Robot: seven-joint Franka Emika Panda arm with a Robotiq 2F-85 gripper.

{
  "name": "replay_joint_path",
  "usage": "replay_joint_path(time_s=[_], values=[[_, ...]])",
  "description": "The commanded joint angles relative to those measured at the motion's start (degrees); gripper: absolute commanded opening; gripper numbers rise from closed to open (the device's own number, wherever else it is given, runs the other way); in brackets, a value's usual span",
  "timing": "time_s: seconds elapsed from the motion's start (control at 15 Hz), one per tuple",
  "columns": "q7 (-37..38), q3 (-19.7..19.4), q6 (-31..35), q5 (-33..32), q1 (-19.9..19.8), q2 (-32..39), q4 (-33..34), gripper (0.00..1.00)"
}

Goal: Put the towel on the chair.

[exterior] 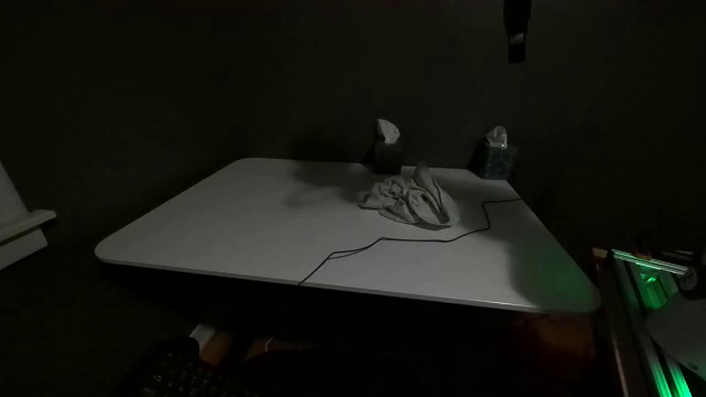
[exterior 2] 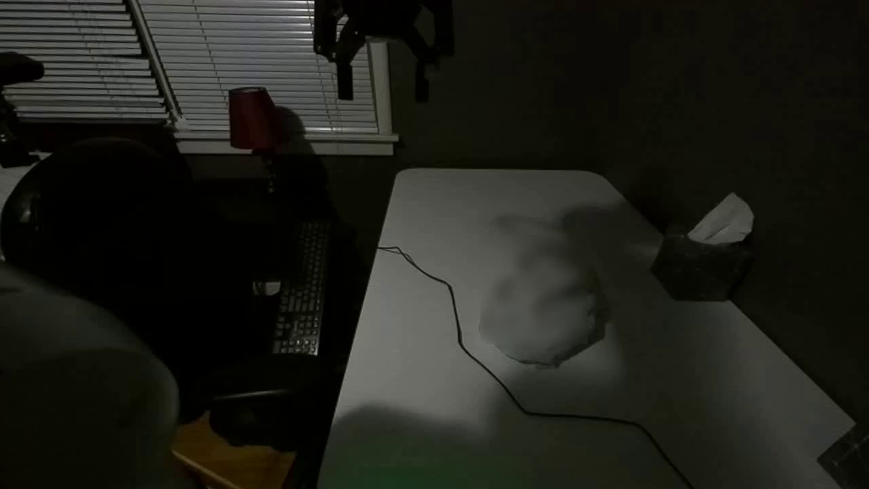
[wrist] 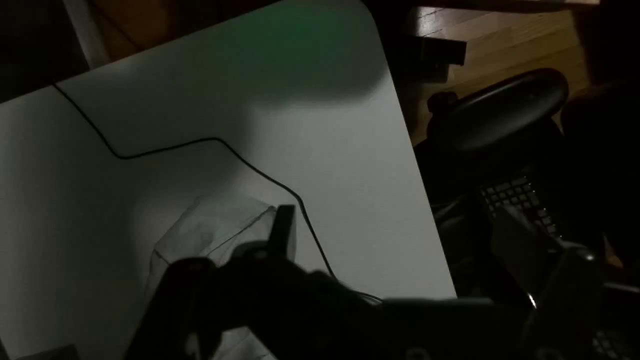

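Note:
A crumpled pale towel (exterior: 411, 198) lies on the white table in both exterior views; it looks like a rounded, blurred heap in an exterior view (exterior 2: 543, 326). In the wrist view part of the towel (wrist: 215, 225) shows behind the left finger; the rest is hidden by the gripper. My gripper (exterior 2: 383, 83) hangs high above the table with its two fingers apart and nothing between them. It also shows at the top edge of an exterior view (exterior: 517, 48) and in the wrist view (wrist: 400, 220). A black chair (exterior 2: 95, 204) stands beside the table; its armrest (wrist: 500, 112) shows in the wrist view. Its seat is too dark to make out.
A thin black cable (exterior: 413, 240) crosses the white table (exterior: 220, 220). Two tissue boxes (exterior: 389, 157) (exterior: 498, 161) stand along the wall side. A keyboard (exterior 2: 302, 292) and red lamp (exterior 2: 251, 119) are by the chair. The room is very dark.

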Motion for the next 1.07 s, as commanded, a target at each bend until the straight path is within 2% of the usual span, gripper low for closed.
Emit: replay_joint_path(time_s=[0.0, 0.67, 0.87, 1.0], values=[[0.1, -0.3, -0.2, -0.1, 0.4, 0.1, 0.2, 1.0], [0.1, -0.3, -0.2, -0.1, 0.4, 0.1, 0.2, 1.0], [4.6, -0.2, 6.4, -0.2, -0.8, 4.5, 0.3, 1.0], [8.8, -0.1, 14.6, -0.9, -1.9, 8.6, 0.0, 1.0]])
